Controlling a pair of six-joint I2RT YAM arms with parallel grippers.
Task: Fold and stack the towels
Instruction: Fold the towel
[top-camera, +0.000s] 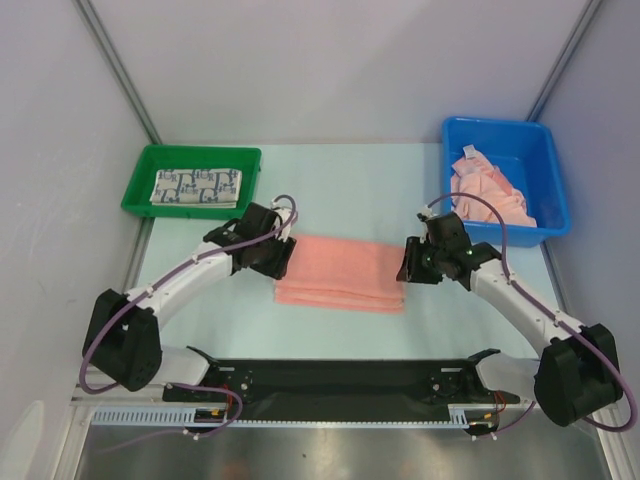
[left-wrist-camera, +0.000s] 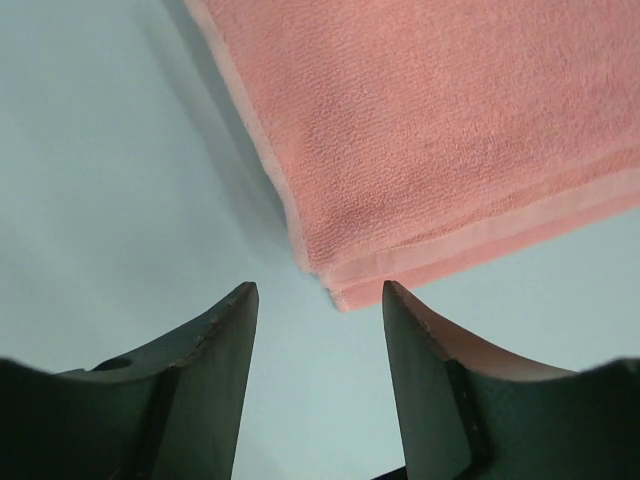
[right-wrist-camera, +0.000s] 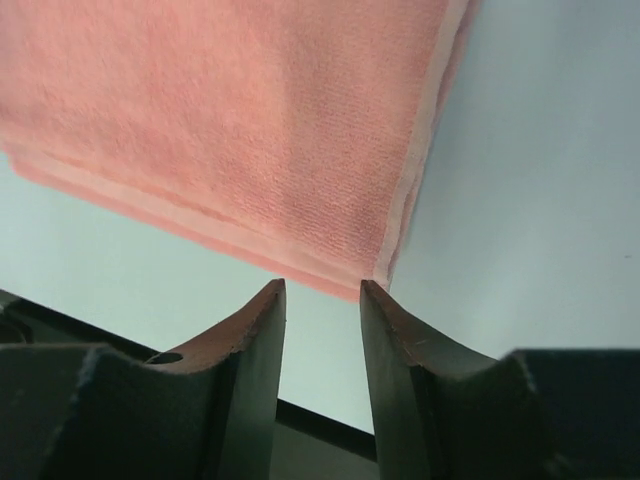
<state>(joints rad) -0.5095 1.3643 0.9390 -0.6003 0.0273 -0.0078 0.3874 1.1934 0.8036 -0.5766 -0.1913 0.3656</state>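
The folded pink towel (top-camera: 340, 272) lies flat mid-table between my two arms. My left gripper (left-wrist-camera: 319, 285) stands fairly wide and empty just off a corner at its left end. My right gripper (right-wrist-camera: 321, 283) is narrower, also empty, at a corner on the right end. The cloth looks light, soft and floppy. I judge its layers will slide apart unless I pinch through all of them at a hemmed corner. A patterned towel (top-camera: 197, 188) sits in the green tray (top-camera: 135, 187), and crumpled pink towels (top-camera: 490, 192) lie in the blue bin (top-camera: 555, 188).
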